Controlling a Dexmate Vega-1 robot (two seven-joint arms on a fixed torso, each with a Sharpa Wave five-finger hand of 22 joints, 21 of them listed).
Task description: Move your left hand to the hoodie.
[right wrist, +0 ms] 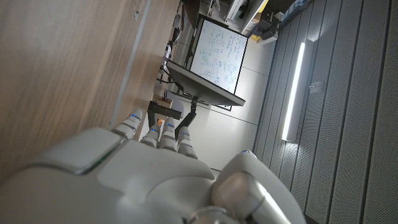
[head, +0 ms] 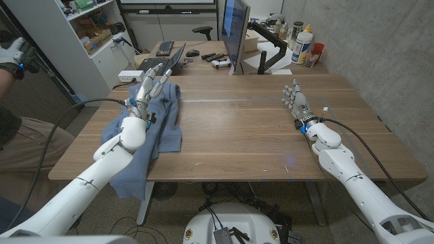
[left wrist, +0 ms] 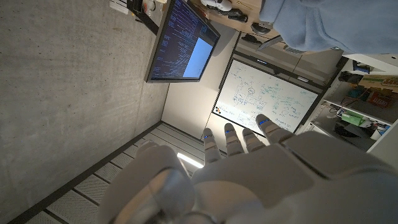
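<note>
hoodie (head: 159, 118): blue, crumpled at the table's (head: 258, 135) left edge, one part hanging over the near edge; also in left wrist view (left wrist: 311, 25).
left hand (head: 150, 87): over the hoodie's far end, fingers spread and extended, grasping nothing; contact with cloth unclear. back of hand in left wrist view (left wrist: 249, 168).
right hand (head: 297, 102): on right side of table, well apart from hoodie, fingers straight and released, holding nothing; seen too in right wrist view (right wrist: 155, 168).
monitor (head: 235, 30): behind table.
person (head: 13, 61): at left edge, gloved hand raised.
</note>
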